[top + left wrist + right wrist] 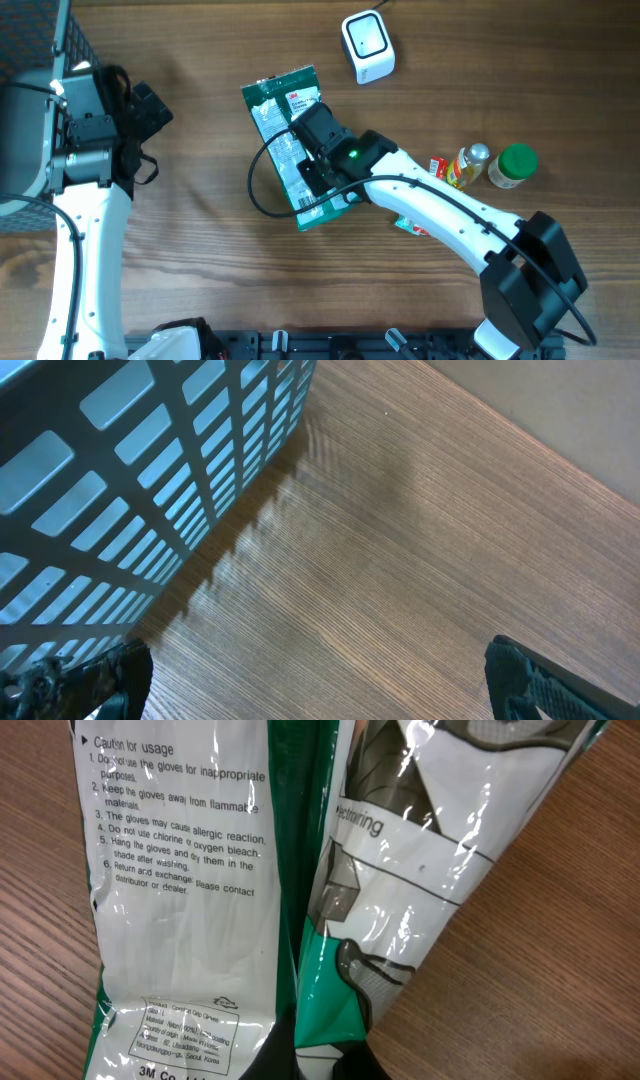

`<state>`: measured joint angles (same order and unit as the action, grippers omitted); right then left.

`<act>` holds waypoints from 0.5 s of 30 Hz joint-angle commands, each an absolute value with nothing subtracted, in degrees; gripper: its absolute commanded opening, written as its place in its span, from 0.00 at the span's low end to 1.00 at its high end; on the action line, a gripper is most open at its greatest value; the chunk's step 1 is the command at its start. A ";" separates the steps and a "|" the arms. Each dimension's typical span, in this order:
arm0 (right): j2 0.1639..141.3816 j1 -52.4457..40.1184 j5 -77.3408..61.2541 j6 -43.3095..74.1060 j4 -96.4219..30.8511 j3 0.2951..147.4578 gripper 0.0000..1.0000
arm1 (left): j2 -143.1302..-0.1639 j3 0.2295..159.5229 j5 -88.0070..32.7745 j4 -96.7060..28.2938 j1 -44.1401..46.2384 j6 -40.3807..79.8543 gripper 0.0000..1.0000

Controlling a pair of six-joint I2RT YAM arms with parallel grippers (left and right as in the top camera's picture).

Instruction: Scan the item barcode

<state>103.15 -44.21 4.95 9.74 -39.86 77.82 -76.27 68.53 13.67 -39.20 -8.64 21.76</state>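
While right hand pinches glove packet by its fold, lift steadily, barcode face turned toward scanner at one o'clock.

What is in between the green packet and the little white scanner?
Nothing: only bare wooden table separates the green packet from the white scanner, as the overhead view shows.

Green-and-white glove packet, glossy plastic, creased lengthwise, lies slanted; small white scanner sits apart beyond its upper end
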 commanded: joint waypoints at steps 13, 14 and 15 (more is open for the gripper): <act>102.65 -44.51 0.97 12.05 -40.51 78.26 0.04 | -76.23 68.73 13.98 -39.07 -8.86 21.26 1.00; 102.65 -44.51 0.97 12.01 -40.84 78.26 0.04 | -76.23 68.73 13.98 -39.07 -8.86 21.26 1.00; 102.65 -44.51 0.97 12.01 -41.17 78.26 0.04 | -76.23 68.75 13.98 -39.07 -8.86 21.26 1.00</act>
<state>103.15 -44.21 1.91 10.85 -40.53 77.82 -76.27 68.53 13.67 -39.20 -8.64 21.76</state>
